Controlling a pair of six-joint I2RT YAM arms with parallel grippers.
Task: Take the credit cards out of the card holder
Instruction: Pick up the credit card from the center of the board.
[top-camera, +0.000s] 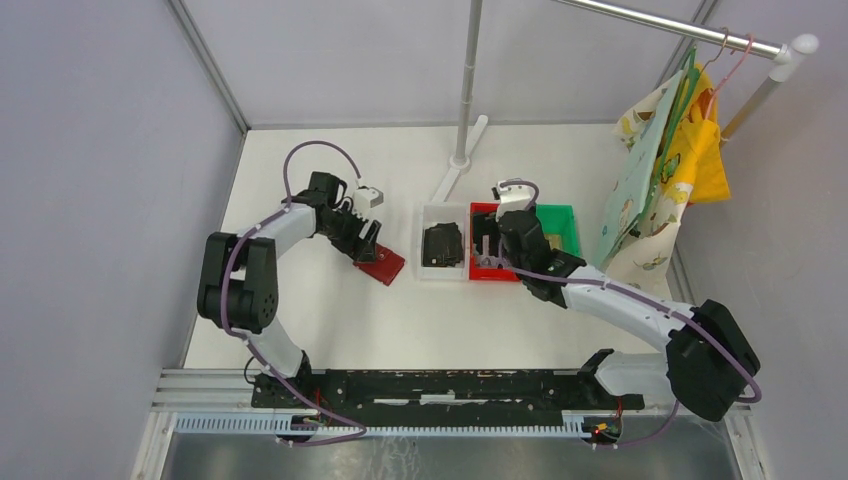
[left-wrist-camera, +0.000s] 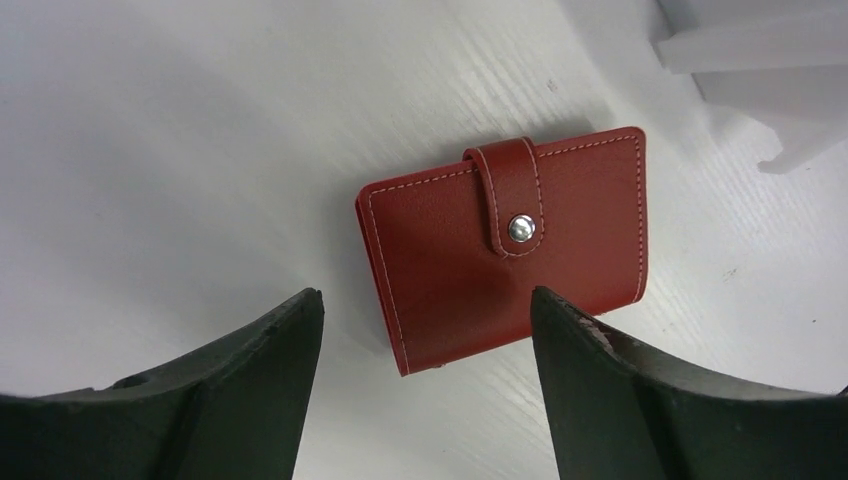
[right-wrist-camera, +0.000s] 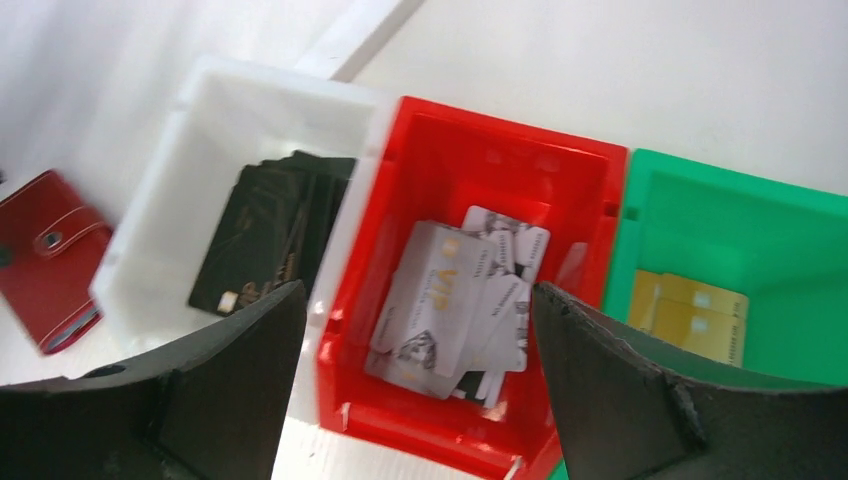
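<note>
The red card holder (left-wrist-camera: 505, 246) lies shut on the white table with its tab snapped; it also shows in the top view (top-camera: 381, 264) and the right wrist view (right-wrist-camera: 45, 257). My left gripper (left-wrist-camera: 425, 300) is open and empty just above it; in the top view it shows as the left gripper (top-camera: 366, 244). Dark cards (right-wrist-camera: 268, 235) lie in the white bin (right-wrist-camera: 160, 190), silvery-grey cards (right-wrist-camera: 465, 290) in the red bin (right-wrist-camera: 560, 170), golden cards (right-wrist-camera: 692, 315) in the green bin (right-wrist-camera: 700, 190). My right gripper (right-wrist-camera: 418, 300) is open and empty over the red bin.
The three bins stand side by side mid-table in the top view: white bin (top-camera: 425, 268), red bin (top-camera: 478, 273), green bin (top-camera: 570, 215). A metal stand's foot (top-camera: 458, 165) sits behind them. Coloured cloth hangs on a rail (top-camera: 670, 150) at the right.
</note>
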